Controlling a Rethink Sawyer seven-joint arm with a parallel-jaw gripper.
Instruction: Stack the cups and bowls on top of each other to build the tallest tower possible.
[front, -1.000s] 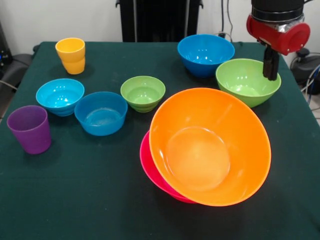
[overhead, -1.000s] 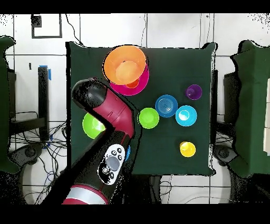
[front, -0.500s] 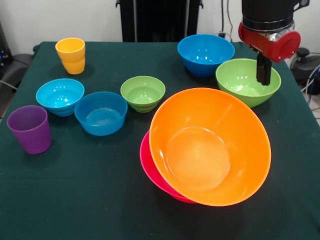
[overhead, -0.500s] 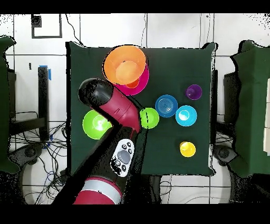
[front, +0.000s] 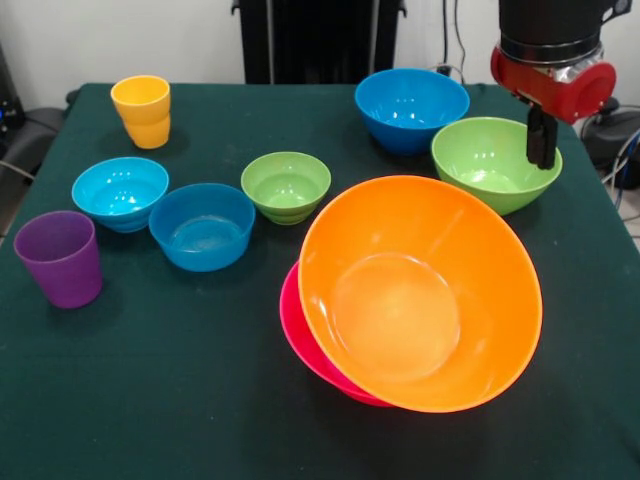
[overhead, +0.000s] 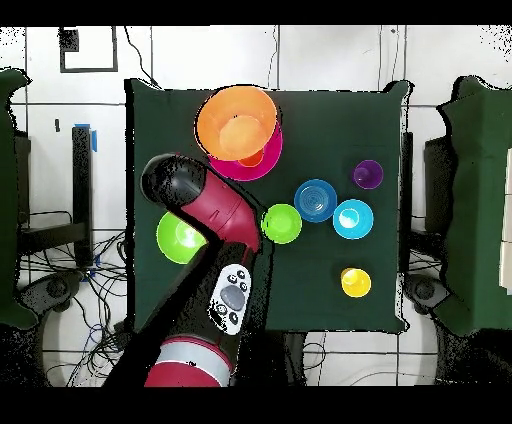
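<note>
Dark green tablecloth (front: 200, 400) over table; black stand (front: 318, 40) behind (cables (overhead: 40, 270) on floor).

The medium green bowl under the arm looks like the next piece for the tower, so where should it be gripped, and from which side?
Grip the medium green bowl by its thin rim, coming straight down from above. It sits upright and open, so one finger can go inside the wall and one outside. The end effector hangs in front of it.
</note>
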